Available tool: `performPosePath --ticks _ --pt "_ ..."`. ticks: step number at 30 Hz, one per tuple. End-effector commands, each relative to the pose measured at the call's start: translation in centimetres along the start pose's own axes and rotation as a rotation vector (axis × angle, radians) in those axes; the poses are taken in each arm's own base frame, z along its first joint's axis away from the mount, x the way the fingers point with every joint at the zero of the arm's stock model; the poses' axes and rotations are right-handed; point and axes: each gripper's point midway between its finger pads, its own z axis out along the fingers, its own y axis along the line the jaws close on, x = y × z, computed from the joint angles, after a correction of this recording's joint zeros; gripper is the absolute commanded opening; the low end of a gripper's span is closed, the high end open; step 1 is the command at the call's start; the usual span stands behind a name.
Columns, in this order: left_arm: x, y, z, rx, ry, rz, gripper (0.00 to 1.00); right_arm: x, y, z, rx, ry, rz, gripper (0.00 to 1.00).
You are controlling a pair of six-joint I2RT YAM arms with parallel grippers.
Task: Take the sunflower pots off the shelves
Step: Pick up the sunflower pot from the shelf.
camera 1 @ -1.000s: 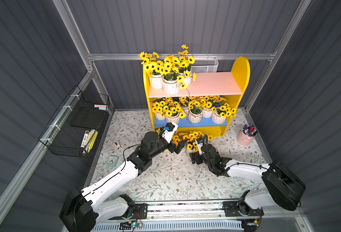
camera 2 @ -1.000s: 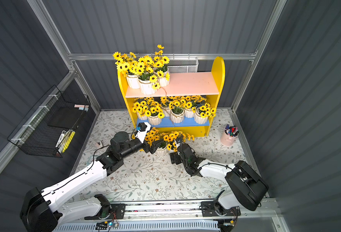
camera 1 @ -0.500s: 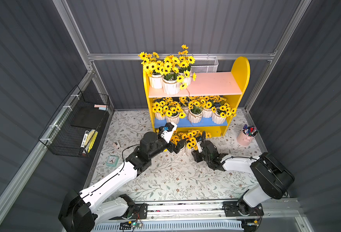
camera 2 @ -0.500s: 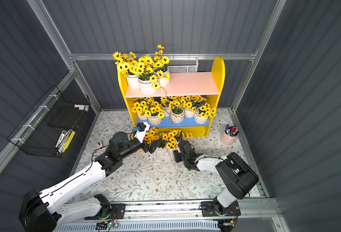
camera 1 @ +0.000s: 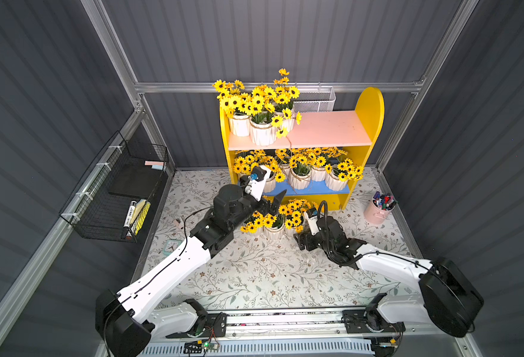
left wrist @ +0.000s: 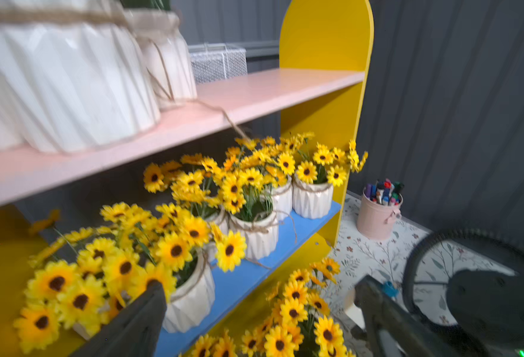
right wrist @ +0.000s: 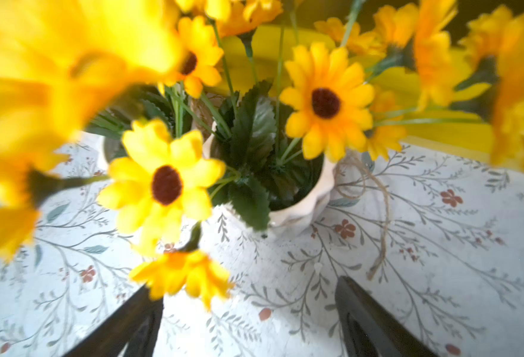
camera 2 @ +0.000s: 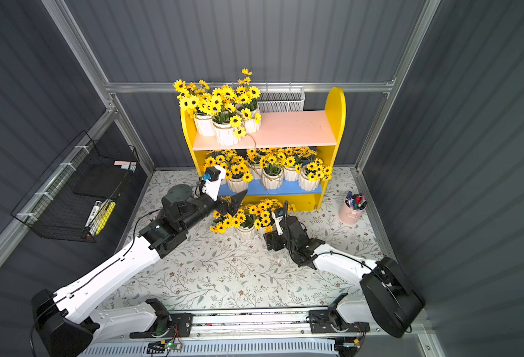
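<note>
The shelves (camera 1: 325, 129) stand at the back wall. Three sunflower pots (camera 1: 262, 131) crowd the left end of the pink upper board, and several more (camera 1: 300, 179) fill the blue lower board (left wrist: 245, 278). A few pots (camera 2: 246, 231) stand on the floor in front of the shelves. My left gripper (camera 1: 274, 202) is open and empty, hovering at the lower board's left end above the floor pots; in its wrist view (left wrist: 259, 282) a lower-board pot (left wrist: 192, 299) sits beside one finger. My right gripper (camera 1: 299, 239) is low by the floor pots, open and empty (right wrist: 249, 289), a short gap from a pot (right wrist: 304, 210).
A pink cup of pens (camera 1: 378, 210) stands right of the shelves. A black wire basket (camera 1: 115, 191) hangs on the left wall and a white mesh basket (camera 1: 316, 100) behind the shelves. A small clock (camera 1: 171, 246) lies on the floral floor near the left arm.
My right gripper pushed in toward the floor pots, then drew back toward the front, and now stands open. The left arm has risen a little.
</note>
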Motion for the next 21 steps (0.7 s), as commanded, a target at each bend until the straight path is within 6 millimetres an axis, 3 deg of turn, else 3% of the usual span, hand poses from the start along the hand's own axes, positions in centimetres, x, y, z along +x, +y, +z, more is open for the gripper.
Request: performPosePath --ticks 1,4,8,11,15,17,21 --pt "-6.5 1.8 -0.1 -0.087 -0.097 0.027 0.99 2.0 -0.3 -1.7 0.01 0.062 0.018 0.96" --pt "-10.7 2.5 0.4 -0.113 -0.137 0.016 1.0 0.8 0.1 -3.3 -0.008 0.013 0.023 0.99" --pt "-13.3 3.6 2.5 -0.171 -0.099 0.036 1.0 -0.7 0.1 -4.9 -0.003 -0.047 0.038 0.99" --pt "-13.8 4.1 4.4 -0.189 -0.056 0.046 1.0 -1.4 -0.2 -5.6 0.015 -0.07 0.033 0.99" --pt "-13.0 5.6 6.3 -0.227 0.024 0.018 0.99 -2.0 -0.2 -6.1 0.019 -0.086 0.032 0.99" --pt "-12.6 6.7 6.3 -0.268 0.037 0.002 0.99 -2.2 -0.1 -6.3 0.012 -0.098 0.034 0.99" --pt "-11.5 6.9 4.9 -0.283 0.053 -0.013 0.99 -2.2 -0.1 -6.3 0.011 -0.106 0.031 0.99"
